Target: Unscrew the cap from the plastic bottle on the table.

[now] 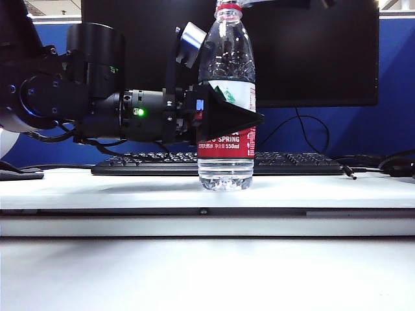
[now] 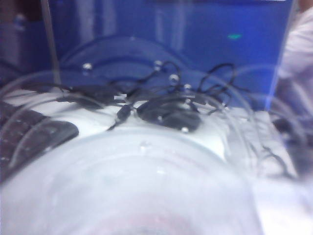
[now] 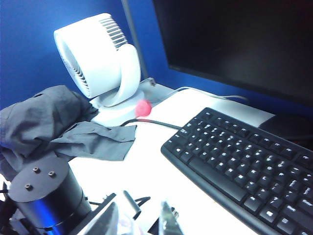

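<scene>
Where the exterior view stopped at its top edge, the cap (image 1: 227,5) was cut off, only a sliver of red showing above the neck of the plastic bottle (image 1: 226,97). The right gripper was in that view only as a blurred bit at the top edge. Its own wrist view showed only blurred pale shapes at the frame's lower edge, so whether it was spread or closed could not be told. That camera looked instead across a black keyboard (image 3: 244,161), a white fan (image 3: 100,58), a heap of grey cloth (image 3: 54,122) and a dark monitor (image 3: 239,44). The left wrist view was almost filled by the clear, blurred bottle wall (image 2: 132,181), hiding the fingers entirely.

On the table (image 1: 97,188) the bottle stood upright just in front of the keyboard (image 1: 292,163), with bare white surface to either side and the thick front edge below.

The left gripper (image 1: 227,120) reached in level from the left and clamped the bottle across its red label, one black finger (image 1: 230,118) lying over the front.
</scene>
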